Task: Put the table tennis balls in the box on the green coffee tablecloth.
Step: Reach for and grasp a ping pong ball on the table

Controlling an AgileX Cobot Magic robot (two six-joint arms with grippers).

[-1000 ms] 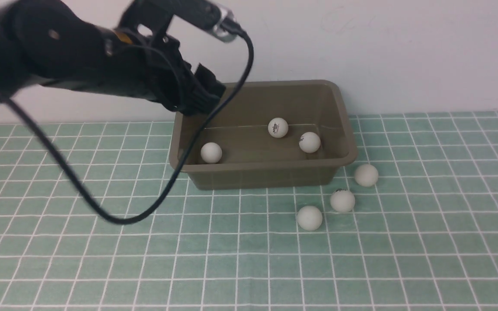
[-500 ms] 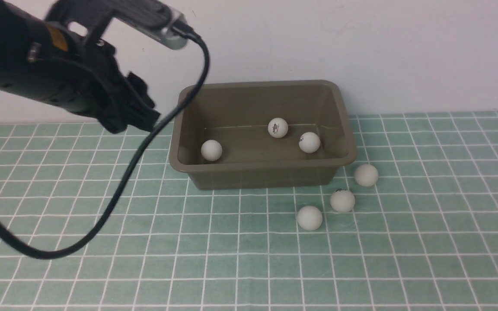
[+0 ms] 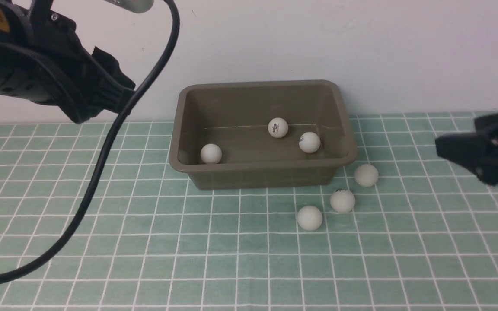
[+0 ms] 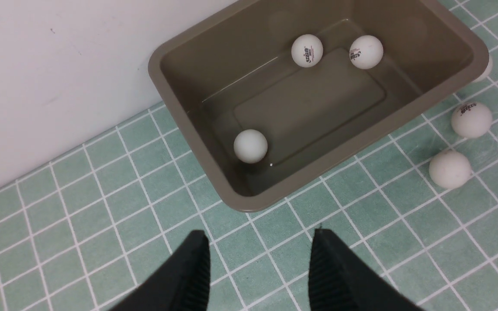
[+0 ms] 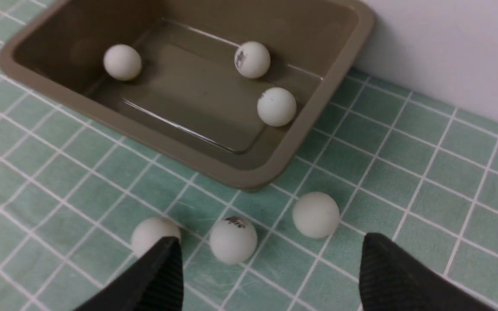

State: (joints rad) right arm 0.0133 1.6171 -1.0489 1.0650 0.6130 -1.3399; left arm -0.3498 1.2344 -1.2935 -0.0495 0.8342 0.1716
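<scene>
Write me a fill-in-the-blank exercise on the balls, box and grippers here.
The box holds ___ table tennis balls.
The loose balls lie on the green coffee tablecloth near the box's ___ front corner.
The right gripper's jaws stand ___.
The left gripper holds ___.
Missing words: three; right; open; nothing.

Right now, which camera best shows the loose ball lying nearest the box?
The right wrist view: the loose ball appears large and whole, just off the box corner. The front view shows it whole but smaller; in the left wrist view the box rim hides most of it.
</scene>
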